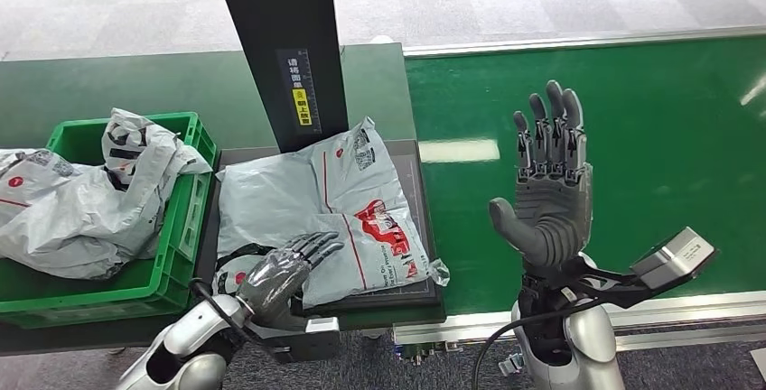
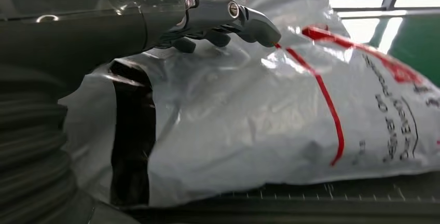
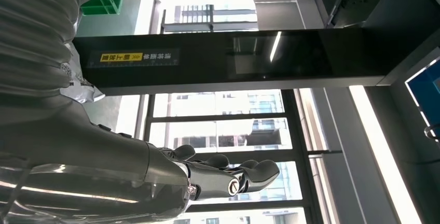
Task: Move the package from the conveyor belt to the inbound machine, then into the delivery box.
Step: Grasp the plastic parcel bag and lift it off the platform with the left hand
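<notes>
A grey plastic package (image 1: 318,209) with red print lies flat on the dark plate of the inbound machine (image 1: 415,160), under its black post (image 1: 282,47). My left hand (image 1: 284,271) rests on the package's near left corner, fingers stretched over it and holding nothing. The left wrist view shows those fingers (image 2: 244,22) lying on the package (image 2: 270,120). My right hand (image 1: 546,182) is raised over the green conveyor belt (image 1: 650,137), fingers spread and straight, empty. In the right wrist view the right hand (image 3: 223,175) faces the black post (image 3: 233,60).
A green delivery box (image 1: 185,227) stands left of the machine, holding several grey packages (image 1: 86,196). The belt's metal edge (image 1: 632,313) runs along the front right. Tiled floor lies beyond the belt.
</notes>
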`<act>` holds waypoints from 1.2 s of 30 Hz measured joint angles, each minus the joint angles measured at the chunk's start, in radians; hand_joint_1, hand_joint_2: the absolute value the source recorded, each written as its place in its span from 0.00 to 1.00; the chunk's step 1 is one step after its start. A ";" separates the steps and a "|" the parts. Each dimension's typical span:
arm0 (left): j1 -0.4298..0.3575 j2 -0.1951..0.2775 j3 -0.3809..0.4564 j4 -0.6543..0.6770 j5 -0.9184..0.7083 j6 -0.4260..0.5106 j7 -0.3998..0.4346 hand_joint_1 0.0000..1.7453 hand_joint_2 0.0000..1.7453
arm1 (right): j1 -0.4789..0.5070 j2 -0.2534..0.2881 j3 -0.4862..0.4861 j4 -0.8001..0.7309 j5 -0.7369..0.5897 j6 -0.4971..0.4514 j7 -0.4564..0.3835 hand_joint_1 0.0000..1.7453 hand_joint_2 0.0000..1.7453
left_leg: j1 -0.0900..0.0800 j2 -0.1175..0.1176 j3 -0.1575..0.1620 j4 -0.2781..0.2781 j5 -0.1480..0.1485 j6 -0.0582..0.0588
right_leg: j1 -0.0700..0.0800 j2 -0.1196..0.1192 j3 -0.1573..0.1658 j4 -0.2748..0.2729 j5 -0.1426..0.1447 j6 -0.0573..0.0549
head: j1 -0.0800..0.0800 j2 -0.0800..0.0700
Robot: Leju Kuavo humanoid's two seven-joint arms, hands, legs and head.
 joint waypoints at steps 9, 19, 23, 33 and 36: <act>-0.052 -0.064 -0.037 0.158 0.007 0.027 0.000 0.00 1.00 | 0.000 0.000 0.001 0.000 -0.013 0.021 0.002 0.00 1.00 | 0.000 0.000 0.000 0.000 0.000 0.000 | 0.000 0.000 0.000 0.000 0.000 0.000 | 0.000 0.000; -0.098 -0.087 -0.056 0.245 0.021 0.059 -0.007 0.00 1.00 | 0.002 -0.001 0.001 0.003 -0.018 0.031 -0.002 0.00 1.00 | 0.000 0.000 0.000 0.000 0.000 0.000 | 0.000 0.000 0.000 0.000 0.000 0.000 | 0.000 0.000; -0.113 -0.088 -0.061 0.256 0.036 0.081 -0.014 1.00 1.00 | 0.002 -0.002 0.001 0.008 -0.021 0.028 -0.009 0.00 1.00 | 0.000 0.000 0.001 0.000 0.000 0.000 | 0.000 0.000 0.000 0.000 0.000 0.000 | 0.000 0.000; -0.127 -0.086 -0.057 0.242 0.059 0.149 -0.023 1.00 1.00 | 0.004 -0.007 0.001 0.008 -0.026 0.025 -0.014 0.00 1.00 | 0.000 0.000 0.000 0.000 0.000 0.000 | 0.000 0.000 0.000 0.000 0.000 0.000 | 0.000 0.000; -0.128 -0.086 -0.056 0.235 0.059 0.153 -0.023 1.00 1.00 | 0.004 -0.009 0.001 0.008 -0.027 0.025 -0.015 0.00 1.00 | 0.000 0.000 0.000 0.000 0.000 0.000 | 0.000 0.000 0.000 0.000 0.000 0.000 | 0.000 0.000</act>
